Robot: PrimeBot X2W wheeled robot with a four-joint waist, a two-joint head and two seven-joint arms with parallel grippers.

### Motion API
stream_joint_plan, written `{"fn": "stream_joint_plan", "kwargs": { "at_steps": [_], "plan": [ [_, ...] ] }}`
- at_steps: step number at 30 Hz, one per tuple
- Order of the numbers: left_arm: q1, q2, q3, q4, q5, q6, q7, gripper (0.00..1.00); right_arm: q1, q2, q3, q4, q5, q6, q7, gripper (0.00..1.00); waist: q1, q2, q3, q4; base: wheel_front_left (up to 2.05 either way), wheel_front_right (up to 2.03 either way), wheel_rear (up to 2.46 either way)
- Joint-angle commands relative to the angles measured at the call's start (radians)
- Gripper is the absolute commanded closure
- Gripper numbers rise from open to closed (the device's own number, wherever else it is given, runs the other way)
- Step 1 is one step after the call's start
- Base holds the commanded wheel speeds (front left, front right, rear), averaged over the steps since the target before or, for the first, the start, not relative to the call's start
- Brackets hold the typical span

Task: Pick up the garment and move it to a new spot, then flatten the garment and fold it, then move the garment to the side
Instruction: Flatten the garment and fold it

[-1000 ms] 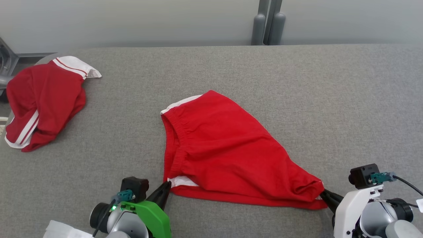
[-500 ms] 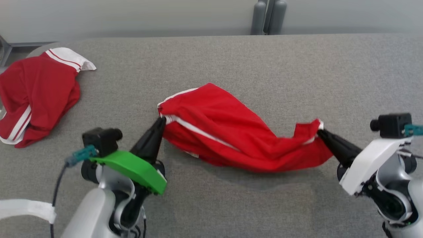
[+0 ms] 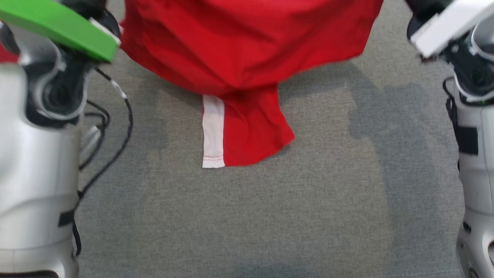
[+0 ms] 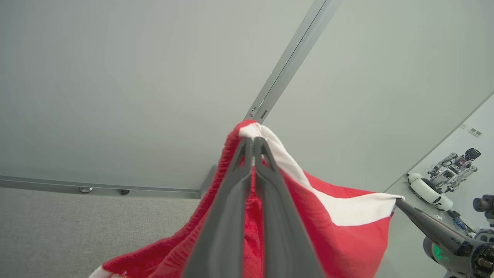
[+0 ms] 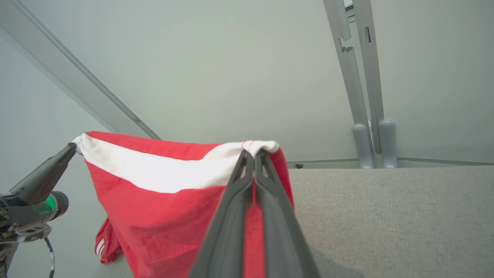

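The garment (image 3: pixel 247 42) is a pair of red shorts with white trim, hanging stretched between my two grippers above the grey table (image 3: pixel 308 216). One leg with a white side stripe droops onto the table. My left gripper (image 4: pixel 253 139) is shut on one white-edged corner of the garment (image 4: pixel 347 239). At the opposite corner, my right gripper (image 5: pixel 254 153) is shut on the garment (image 5: pixel 154 216). Each wrist view also catches the other arm's gripper pinching its corner: the right gripper (image 4: pixel 399 202) and the left gripper (image 5: pixel 72 147).
A second red garment (image 5: pixel 106 243) with white stripes lies low behind the held one. My left arm's green cover (image 3: pixel 58 23) and my right arm's white cover (image 3: pixel 444 23) flank the cloth. A grey wall with metal posts (image 5: pixel 366 143) stands behind the table.
Both grippers have risen, lifting the garment off the table until it hangs between them with one leg trailing. The head camera has shifted down towards the near table.
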Motion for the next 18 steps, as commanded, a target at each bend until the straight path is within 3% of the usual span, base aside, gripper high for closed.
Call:
{"fn": "stream_joint_plan", "kwargs": {
  "at_steps": [1, 9, 18],
  "plan": [
    [-0.09, 0.016, 0.024, 0.02, -0.021, -0.005, 0.015, 1.0, -0.107, 0.027, -0.015, 0.049, -0.035, 0.0, -0.031, 1.0, -0.0001, 0.0, 0.14, -0.053, 0.0, 0.0, 0.0],
    [-0.349, 0.035, 0.092, 0.097, -0.047, -0.002, -0.001, 1.0, -0.448, 0.103, -0.047, 0.241, -0.167, 0.0, -0.213, 1.0, -0.0001, 0.0, 0.224, -0.087, 0.0, 0.0, 0.0],
    [-0.534, 0.034, 0.129, 0.182, 0.009, -0.045, -0.213, 1.0, -0.679, 0.099, -0.015, 0.385, -0.352, -0.001, -0.572, 1.0, -0.0001, 0.0, 0.24, -0.101, 0.0, 0.0, 0.0]
  ]
}}
